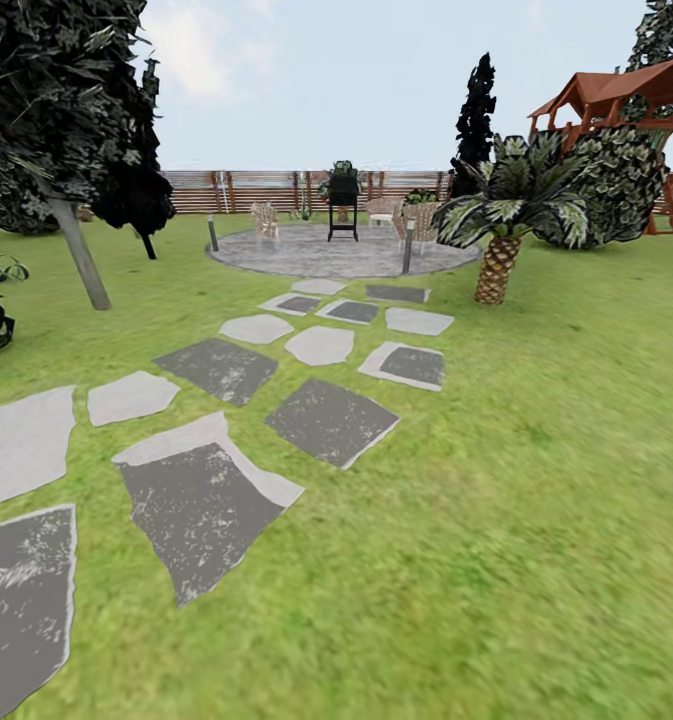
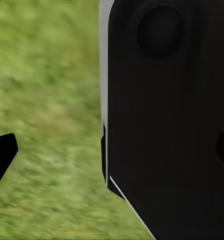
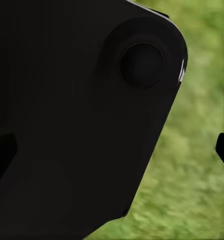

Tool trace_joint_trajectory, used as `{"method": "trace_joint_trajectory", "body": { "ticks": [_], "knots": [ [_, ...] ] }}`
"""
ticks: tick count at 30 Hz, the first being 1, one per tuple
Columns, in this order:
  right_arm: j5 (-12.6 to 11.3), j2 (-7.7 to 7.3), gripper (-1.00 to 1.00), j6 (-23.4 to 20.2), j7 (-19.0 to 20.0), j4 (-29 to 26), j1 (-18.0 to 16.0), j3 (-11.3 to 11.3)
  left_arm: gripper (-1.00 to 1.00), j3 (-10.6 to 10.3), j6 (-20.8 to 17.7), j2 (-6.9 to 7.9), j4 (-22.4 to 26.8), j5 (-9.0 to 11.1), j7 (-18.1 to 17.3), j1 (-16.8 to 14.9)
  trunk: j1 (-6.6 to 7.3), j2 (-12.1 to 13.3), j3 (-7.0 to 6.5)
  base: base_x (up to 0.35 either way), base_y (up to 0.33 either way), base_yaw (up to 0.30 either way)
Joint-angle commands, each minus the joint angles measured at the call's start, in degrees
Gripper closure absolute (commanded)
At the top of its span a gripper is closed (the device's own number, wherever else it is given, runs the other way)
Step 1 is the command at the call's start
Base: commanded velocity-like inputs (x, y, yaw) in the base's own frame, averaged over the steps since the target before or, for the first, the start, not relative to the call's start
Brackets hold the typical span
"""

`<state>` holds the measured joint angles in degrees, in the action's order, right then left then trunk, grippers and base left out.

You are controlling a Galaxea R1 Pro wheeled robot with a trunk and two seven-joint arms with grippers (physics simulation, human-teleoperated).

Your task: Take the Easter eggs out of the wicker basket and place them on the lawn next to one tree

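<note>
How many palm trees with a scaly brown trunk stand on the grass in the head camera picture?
1. The palm tree stands on the lawn right of the round patio, in front of a big bush. Others may be hidden behind foliage.

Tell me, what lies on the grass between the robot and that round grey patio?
In the head view, flat stepping stones cross the lawn up to the patio.
</note>
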<state>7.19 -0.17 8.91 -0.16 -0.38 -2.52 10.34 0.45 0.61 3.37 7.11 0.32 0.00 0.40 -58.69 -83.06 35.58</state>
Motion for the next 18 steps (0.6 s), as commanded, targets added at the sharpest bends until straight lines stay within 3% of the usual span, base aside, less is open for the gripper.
{"method": "trace_joint_trajectory", "body": {
  "ticks": [1,18],
  "knots": [
    [0.57,-0.03,-1.0,0.14,-0.02,0.03,-0.03,0.01,-1.0,0.04,0.06,-0.01,0.1,0.03,0.0,0.04,-0.04,-0.02,0.04,0.339,0.0,0.0],
    [0.69,-0.02,-1.0,0.22,-0.19,-0.31,-0.03,0.0,-1.0,-0.01,0.09,-0.05,0.1,0.03,0.0,0.04,-0.04,-0.02,0.04,0.339,0.0,0.0]
  ]
}}
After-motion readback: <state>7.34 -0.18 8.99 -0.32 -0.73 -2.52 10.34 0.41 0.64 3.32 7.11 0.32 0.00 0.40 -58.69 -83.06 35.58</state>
